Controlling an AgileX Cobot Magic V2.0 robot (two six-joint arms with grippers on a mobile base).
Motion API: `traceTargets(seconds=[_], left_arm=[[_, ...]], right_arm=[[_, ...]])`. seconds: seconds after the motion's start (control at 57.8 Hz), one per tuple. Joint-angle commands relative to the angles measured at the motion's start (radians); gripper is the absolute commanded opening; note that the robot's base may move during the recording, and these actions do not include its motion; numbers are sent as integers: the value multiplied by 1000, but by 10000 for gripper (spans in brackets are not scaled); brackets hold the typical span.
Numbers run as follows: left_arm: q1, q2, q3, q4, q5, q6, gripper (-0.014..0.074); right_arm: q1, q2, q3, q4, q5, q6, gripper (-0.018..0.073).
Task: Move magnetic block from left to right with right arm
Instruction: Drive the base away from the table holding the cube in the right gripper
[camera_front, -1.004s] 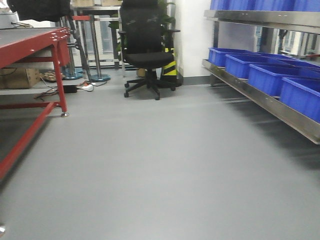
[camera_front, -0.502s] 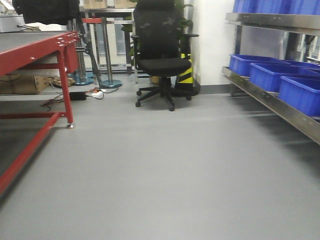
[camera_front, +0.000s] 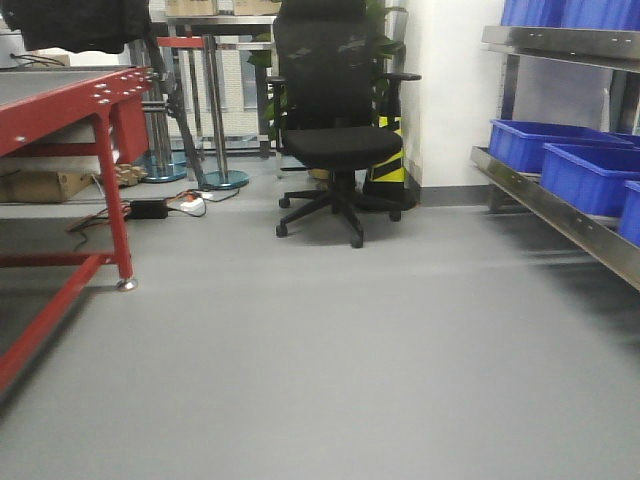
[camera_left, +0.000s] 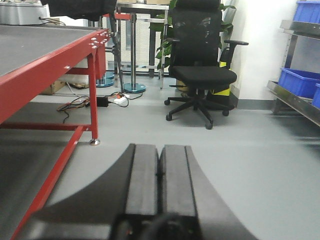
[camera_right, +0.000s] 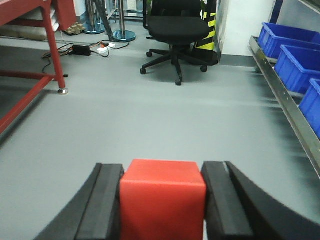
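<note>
— Grey floor fills most of the front view. What stands around it?
— A red-framed table is on the left, with a cardboard box beneath it. A black office chair stands at the back, beside a yellow-and-black striped cone. Blue bins sit on a steel shelf along the right.
— And the left wrist view?
— The left gripper points out level above the floor. Its two black fingers are pressed flat against each other, fully closed. The red-framed table runs along its left side, and the black office chair is ahead.
— The right wrist view?
— The right gripper is clamped on the magnetic block. The red cube sits squarely between the two fingers, touching both, and is held up off the floor. The black office chair is ahead, the blue bins line the right edge, and a leg of the red-framed table stands on the left.
</note>
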Motion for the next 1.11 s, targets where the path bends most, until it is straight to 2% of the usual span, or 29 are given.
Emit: traceTargets(seconds=[0.0, 1.09], left_arm=[[-1, -11, 5, -5, -84, -6, -126], [-1, -11, 5, -5, -84, -6, -126]], right_arm=[[-4, 9, -28, -17, -87, -10, 195], [-4, 9, -28, -17, -83, -10, 195]])
